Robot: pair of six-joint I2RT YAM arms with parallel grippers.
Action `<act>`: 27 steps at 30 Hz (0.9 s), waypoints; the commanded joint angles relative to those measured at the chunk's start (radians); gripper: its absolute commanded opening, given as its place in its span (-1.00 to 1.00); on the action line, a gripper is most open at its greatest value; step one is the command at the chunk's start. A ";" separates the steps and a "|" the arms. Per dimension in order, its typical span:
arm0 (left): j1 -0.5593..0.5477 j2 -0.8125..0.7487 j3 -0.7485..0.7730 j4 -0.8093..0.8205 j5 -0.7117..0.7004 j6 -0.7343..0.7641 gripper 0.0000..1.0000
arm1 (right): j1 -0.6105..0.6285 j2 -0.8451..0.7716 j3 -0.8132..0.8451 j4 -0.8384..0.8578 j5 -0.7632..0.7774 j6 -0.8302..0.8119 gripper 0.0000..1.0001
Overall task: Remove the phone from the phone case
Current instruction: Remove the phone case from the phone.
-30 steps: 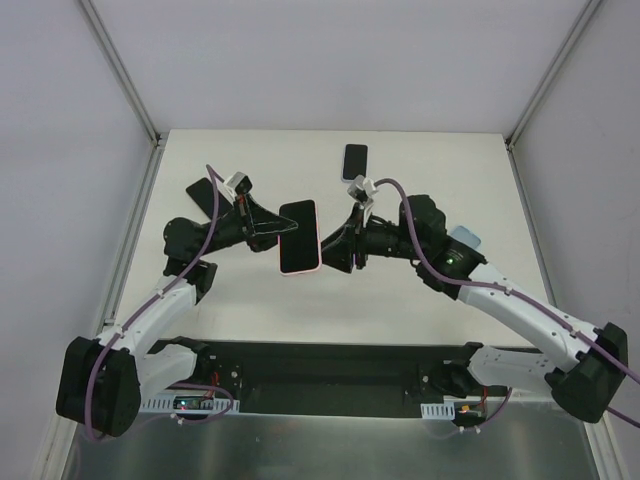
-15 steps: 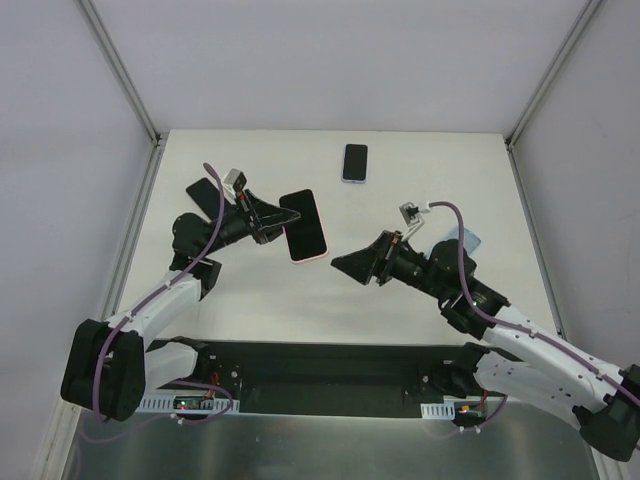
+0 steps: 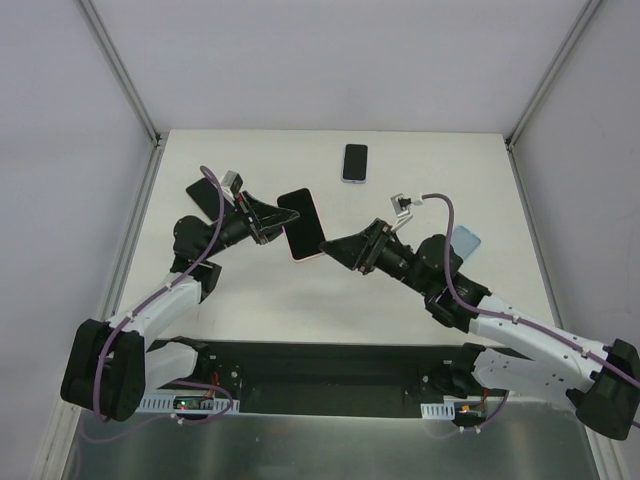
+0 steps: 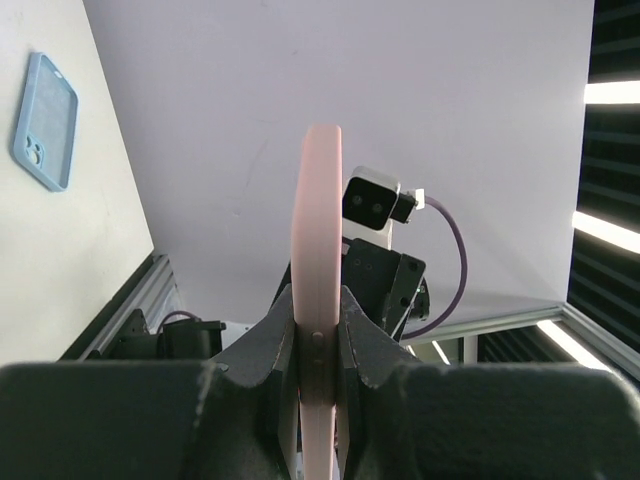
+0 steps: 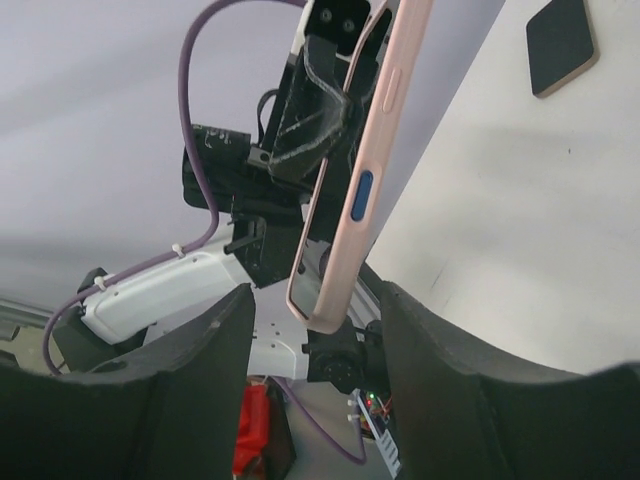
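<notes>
Clamping the phone (image 3: 303, 222) by one long edge: the left gripper (image 3: 279, 228) has its jaws pressed together on it, with the pink case (image 4: 316, 230) on and seen edge-on from the left wrist. The phone is held off the table (image 3: 250, 290), just toward 9 o'clock of centre.

The right gripper (image 3: 334, 245) sits at the phone's 4 o'clock. Its fingers (image 5: 200, 380) are spread apart, with the case's corner between them. Contact is unclear from these angles.

- Second dark phone (image 3: 355, 162) lies flat at 12 o'clock.
- Blue case (image 3: 466, 240) lies at 3 o'clock.
- Black flat item (image 3: 200, 192) sits under the left arm at 10 o'clock, possibly another case.
</notes>
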 commanded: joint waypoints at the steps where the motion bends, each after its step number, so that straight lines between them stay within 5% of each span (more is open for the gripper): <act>1: 0.013 -0.014 -0.004 0.156 -0.031 -0.044 -1.00 | 0.002 -0.030 0.003 0.104 0.060 0.030 0.03; 19: 0.018 -0.040 -0.009 0.125 -0.061 -0.018 -1.00 | 0.005 0.077 0.016 0.170 -0.003 0.091 -0.02; 23: 0.018 -0.049 -0.012 0.121 -0.061 -0.011 -1.00 | 0.007 0.097 0.029 0.170 0.011 0.100 -0.39; 26: 0.018 -0.052 -0.017 0.121 -0.063 -0.010 -1.00 | 0.007 0.119 0.040 0.170 0.008 0.111 -0.97; 27: 0.018 -0.052 -0.017 0.121 -0.057 -0.014 -1.00 | 0.007 0.123 0.042 0.173 0.009 0.114 -0.97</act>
